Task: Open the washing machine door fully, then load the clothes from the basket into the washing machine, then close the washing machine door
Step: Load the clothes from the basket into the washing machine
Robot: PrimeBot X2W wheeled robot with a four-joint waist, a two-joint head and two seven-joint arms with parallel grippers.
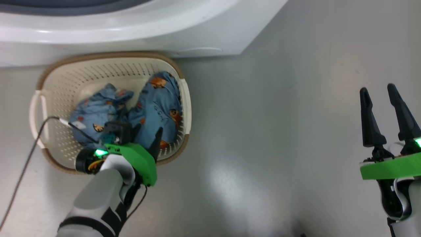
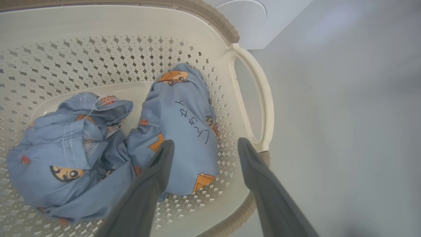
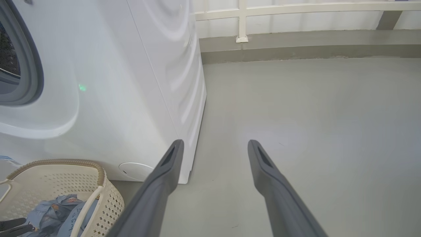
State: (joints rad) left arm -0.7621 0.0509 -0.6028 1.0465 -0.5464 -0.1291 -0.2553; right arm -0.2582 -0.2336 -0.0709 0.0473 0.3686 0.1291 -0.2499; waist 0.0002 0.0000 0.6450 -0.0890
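**Head view.** The basket [image 1: 108, 56] stands on the floor [image 1: 279, 131] against the front of the washing machine [image 1: 131, 29]. Both of the clothes [image 1: 154, 108] lie inside it, side by side. The left gripper [image 1: 146, 135] reaches down into the basket over the garments; its fingers are partly masked by its own wrist. The right gripper [image 1: 377, 88] hangs well apart over bare floor, fingers spread and holding nothing.

**Left wrist view.** The left gripper [image 2: 205, 143] is spread wide and grips nothing. One finger lies over the rolled garment [image 2: 181, 115]; the other lies above the basket wall near the handle [image 2: 263, 98]. The crumpled garment [image 2: 65, 148] lies just beside the rolled one, touching it.

**Right wrist view.** The right gripper [image 3: 215, 143] is spread, empty, and aimed past the corner of the machine. The grey gasket [image 3: 33, 65] and the dark drum behind it show at the left edge.

**Handling.** The fabric is judged light, soft and limp. It will drape, and it may snag the neighbouring garment. Pinch a raised fold at the crest of the rolled garment, clear of the perforated wall, and lift it straight out.
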